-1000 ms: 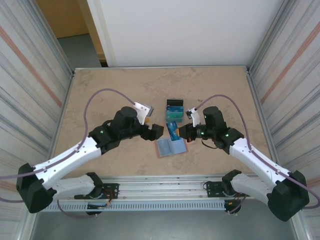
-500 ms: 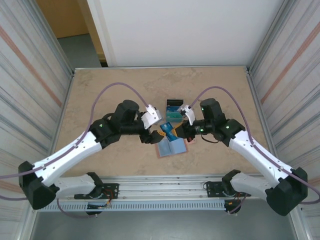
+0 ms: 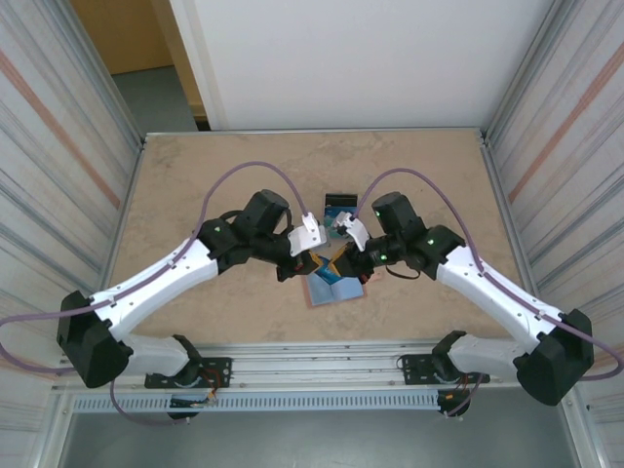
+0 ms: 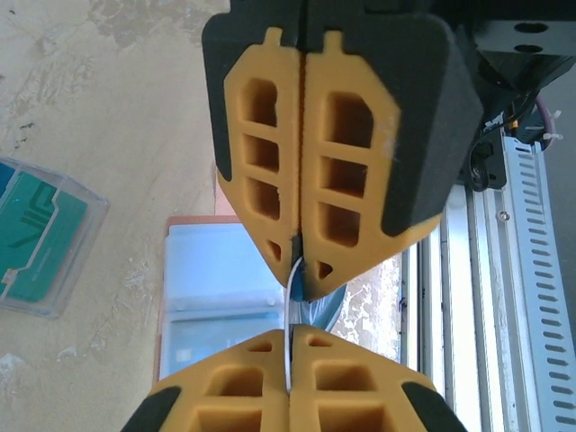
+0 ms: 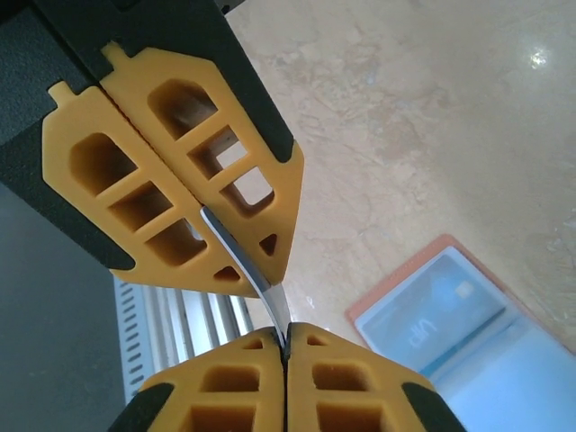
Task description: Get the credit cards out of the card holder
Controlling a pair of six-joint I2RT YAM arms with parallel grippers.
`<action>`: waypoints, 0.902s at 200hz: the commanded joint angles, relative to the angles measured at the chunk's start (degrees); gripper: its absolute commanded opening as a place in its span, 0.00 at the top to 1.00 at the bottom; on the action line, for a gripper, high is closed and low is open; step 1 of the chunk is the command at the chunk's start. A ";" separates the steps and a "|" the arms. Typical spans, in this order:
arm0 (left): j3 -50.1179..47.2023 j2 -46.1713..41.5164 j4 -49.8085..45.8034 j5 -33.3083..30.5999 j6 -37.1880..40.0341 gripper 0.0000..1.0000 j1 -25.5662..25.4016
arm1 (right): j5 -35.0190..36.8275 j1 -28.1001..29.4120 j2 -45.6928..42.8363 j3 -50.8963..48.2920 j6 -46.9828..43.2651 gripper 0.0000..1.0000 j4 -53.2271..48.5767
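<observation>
The credit card [image 5: 232, 245] hangs edge-on in the air above the open card holder [image 3: 336, 290], which lies flat on the bench [image 3: 214, 175] with its light-blue panels up. Both arms have the card. The left pincer [image 4: 299, 270] is together on its thin edge, and the right pincer [image 5: 256, 270] has a pad against each face, so it reads as clamped too. That double hold looks like the main risk. If either arm draws away while the other is clamped, the card could bow, twist or be dragged out of a bite that is only at the fingertips. If one lets go before the other's bite is sure, the card could fall back onto the holder. Nothing pins the holder, so a low pass by either arm might push it across the bench, perhaps towards the clear stand [image 4: 40, 238] near it. The top view gives the layout: the two arms meet nose to nose over the holder, with the stand just beyond. Their bodies partly cover the card, though, and it is hard to tell there how the jaws stand. The left wrist view shows both sets of fingertips meeting on one pale edge, and a teal card in the stand off to the side. The right wrist view shows the card running up between the right pads, and faint print under one panel of the holder, possibly another card.
</observation>
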 commanded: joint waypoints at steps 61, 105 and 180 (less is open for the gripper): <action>-18.85 -20.57 29.89 -11.70 -29.19 1.00 0.36 | 7.58 -4.96 -20.13 -18.49 20.06 0.32 29.77; -28.05 -25.13 43.86 -12.57 -45.78 1.00 0.42 | -0.90 -5.04 -17.83 -24.36 30.10 0.32 47.32; -29.35 -24.16 49.57 -6.78 -50.21 1.00 0.37 | -8.00 -2.38 -7.70 -19.64 31.05 0.42 54.31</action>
